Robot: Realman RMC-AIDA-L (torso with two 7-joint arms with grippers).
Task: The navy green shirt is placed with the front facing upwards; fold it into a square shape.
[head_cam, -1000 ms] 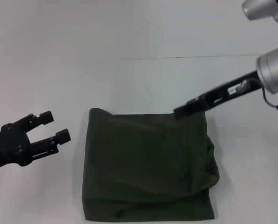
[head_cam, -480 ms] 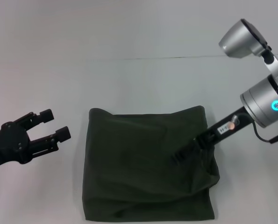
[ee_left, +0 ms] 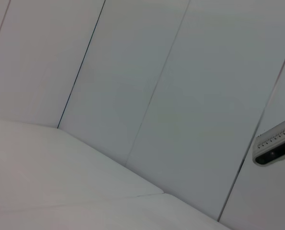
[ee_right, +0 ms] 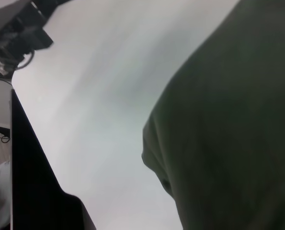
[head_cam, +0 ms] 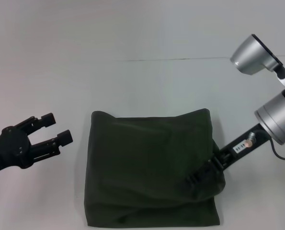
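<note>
The right gripper (head_cam: 196, 178) is pressing on the navy green shirt's (head_cam: 147, 167) right bulging edge, jaw state unclear. The folded shirt is lying about in the middle. Farther off, the left gripper (head_cam: 56, 128) is hovering released.

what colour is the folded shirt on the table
Dark olive green, plain on the side showing; the shirt shows best in the head view.
</note>
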